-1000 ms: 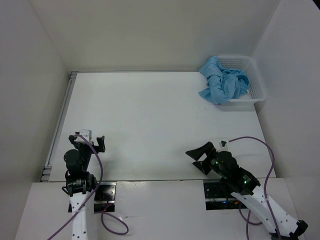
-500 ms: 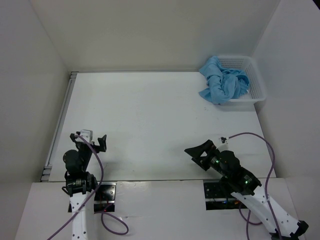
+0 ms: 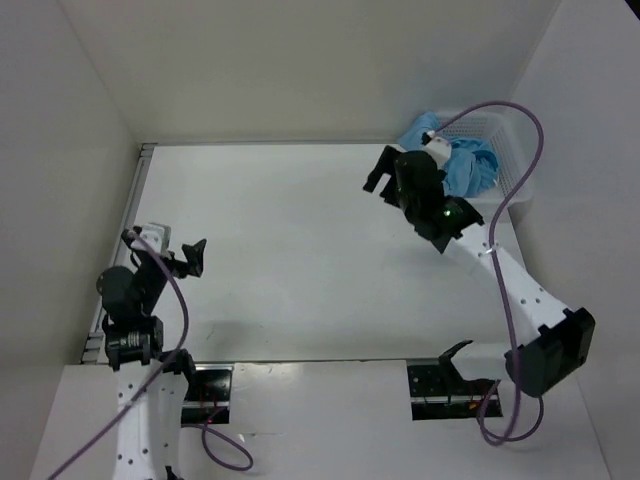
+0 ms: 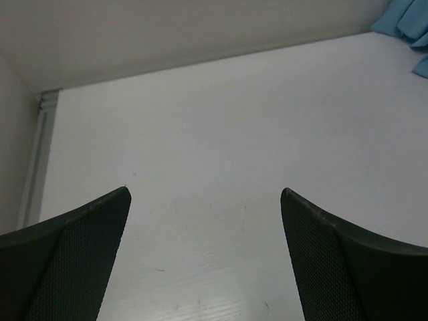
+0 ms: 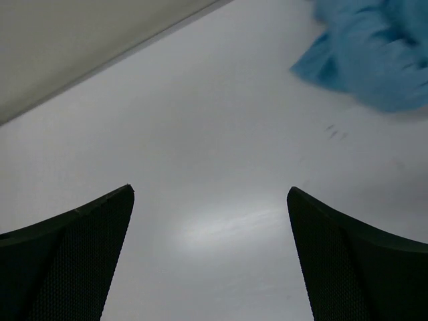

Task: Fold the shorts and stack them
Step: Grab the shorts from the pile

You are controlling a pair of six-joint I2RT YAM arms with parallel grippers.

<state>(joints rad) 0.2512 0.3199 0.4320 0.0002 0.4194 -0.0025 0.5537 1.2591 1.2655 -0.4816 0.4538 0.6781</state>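
Observation:
The light blue shorts (image 3: 468,168) lie crumpled in the white mesh basket (image 3: 512,150) at the back right, with part hanging over its left rim. My right gripper (image 3: 377,168) is open and empty over the table just left of the shorts. In the right wrist view its gripper (image 5: 210,190) frames bare table, with the shorts (image 5: 374,60) at the upper right. My left gripper (image 3: 188,257) is open and empty over the table's left side. In the left wrist view the gripper (image 4: 205,191) points across the table, with a bit of the shorts (image 4: 408,20) at the top right corner.
White walls close in the table (image 3: 290,250) at the back and both sides. A metal rail (image 3: 125,240) runs along the left edge. The right arm's purple cable (image 3: 525,140) arcs over the basket.
My right arm has swung from the near edge out to the back right, bringing its open gripper beside the shorts. My left gripper has lifted and shifted slightly left and back.

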